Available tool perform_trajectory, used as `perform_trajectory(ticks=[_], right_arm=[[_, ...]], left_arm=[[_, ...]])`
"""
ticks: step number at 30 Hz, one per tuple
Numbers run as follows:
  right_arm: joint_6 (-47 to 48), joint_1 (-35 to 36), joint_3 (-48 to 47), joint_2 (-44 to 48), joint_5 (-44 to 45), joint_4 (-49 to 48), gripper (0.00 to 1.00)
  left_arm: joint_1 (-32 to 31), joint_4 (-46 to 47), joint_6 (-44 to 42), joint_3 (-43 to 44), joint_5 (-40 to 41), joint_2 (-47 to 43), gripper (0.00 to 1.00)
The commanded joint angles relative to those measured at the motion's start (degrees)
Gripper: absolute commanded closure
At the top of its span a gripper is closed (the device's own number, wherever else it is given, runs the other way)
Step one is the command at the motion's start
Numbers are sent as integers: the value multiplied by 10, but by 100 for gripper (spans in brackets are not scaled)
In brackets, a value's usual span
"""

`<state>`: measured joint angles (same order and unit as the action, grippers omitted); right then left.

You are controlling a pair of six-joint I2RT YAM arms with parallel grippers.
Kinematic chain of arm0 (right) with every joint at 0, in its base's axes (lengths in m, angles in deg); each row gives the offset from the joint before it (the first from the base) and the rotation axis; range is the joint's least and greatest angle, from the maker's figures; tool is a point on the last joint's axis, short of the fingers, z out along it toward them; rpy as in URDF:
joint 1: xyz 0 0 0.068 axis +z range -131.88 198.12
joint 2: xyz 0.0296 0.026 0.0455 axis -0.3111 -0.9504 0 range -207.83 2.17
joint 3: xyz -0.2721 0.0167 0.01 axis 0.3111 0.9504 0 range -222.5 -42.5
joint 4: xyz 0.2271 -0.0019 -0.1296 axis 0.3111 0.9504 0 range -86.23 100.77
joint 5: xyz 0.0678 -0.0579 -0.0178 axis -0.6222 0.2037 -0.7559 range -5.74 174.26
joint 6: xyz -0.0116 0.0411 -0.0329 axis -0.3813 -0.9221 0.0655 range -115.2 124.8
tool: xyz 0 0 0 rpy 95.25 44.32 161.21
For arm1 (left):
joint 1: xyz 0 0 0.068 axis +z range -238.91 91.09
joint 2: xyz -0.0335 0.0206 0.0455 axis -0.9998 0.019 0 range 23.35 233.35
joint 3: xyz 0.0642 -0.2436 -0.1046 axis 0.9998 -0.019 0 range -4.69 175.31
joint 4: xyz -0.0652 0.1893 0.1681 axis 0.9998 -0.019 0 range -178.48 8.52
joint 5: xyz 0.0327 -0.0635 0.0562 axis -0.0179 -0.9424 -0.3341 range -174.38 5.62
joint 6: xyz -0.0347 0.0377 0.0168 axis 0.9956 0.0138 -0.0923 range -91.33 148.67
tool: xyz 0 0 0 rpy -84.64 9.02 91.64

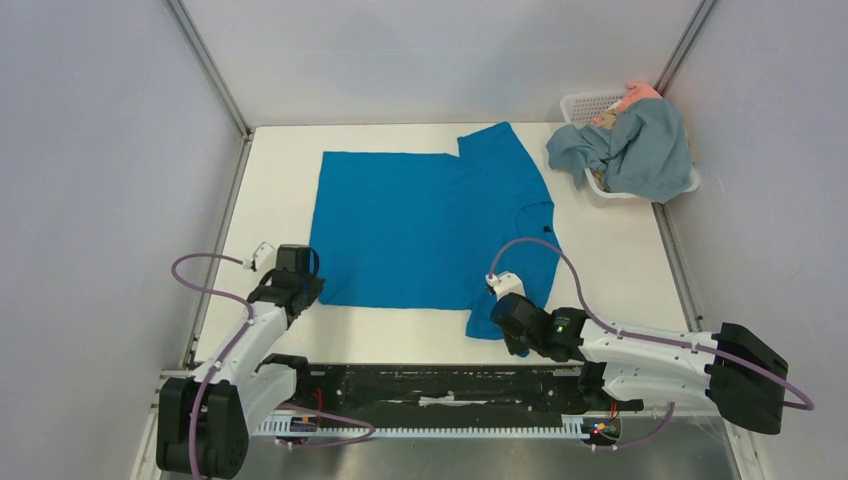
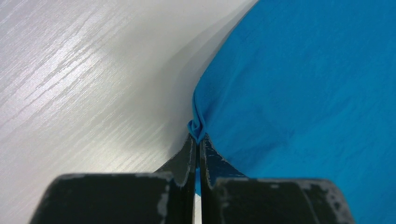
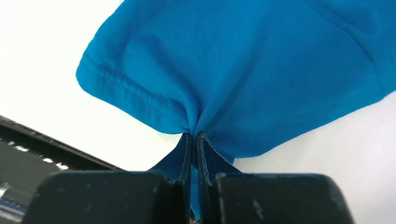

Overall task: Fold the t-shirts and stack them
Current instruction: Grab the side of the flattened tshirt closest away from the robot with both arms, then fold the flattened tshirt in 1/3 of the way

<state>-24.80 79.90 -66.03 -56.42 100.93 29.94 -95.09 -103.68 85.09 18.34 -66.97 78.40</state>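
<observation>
Left gripper [image 2: 198, 140] and right gripper [image 3: 194, 136] both pinch tight on the blue shirt [image 1: 420, 225]; looks like the first fold, so they should lift together

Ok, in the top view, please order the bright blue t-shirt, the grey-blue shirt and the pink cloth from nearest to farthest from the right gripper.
1. bright blue t-shirt: table centre, its near sleeve pinched in the right gripper.
2. grey-blue shirt: far right, draped over the white basket.
3. pink cloth: far right corner, behind the grey-blue shirt.
</observation>
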Motion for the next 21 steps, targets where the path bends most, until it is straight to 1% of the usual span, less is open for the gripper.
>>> perform_trajectory(ticks=[1,4,8,12,18,21], right_arm=[[-17,-1,-11,3,83,59,100],[-16,-1,-37,20,115,63,100],[-5,-5,-88,18,171,71,100],[17,-41,-130,3,197,44,100],[82,-129,-186,-27,172,-48,100],[112,-162,-221,-57,163,-66,100]], left_arm=[[3,0,-1,9,-12,-14,98],[3,-3,2,16,-18,-21,98],[3,-7,5,33,-19,-23,98],[3,0,13,55,-14,-6,98],[2,4,21,107,4,55,98],[3,8,20,137,6,86,98]])
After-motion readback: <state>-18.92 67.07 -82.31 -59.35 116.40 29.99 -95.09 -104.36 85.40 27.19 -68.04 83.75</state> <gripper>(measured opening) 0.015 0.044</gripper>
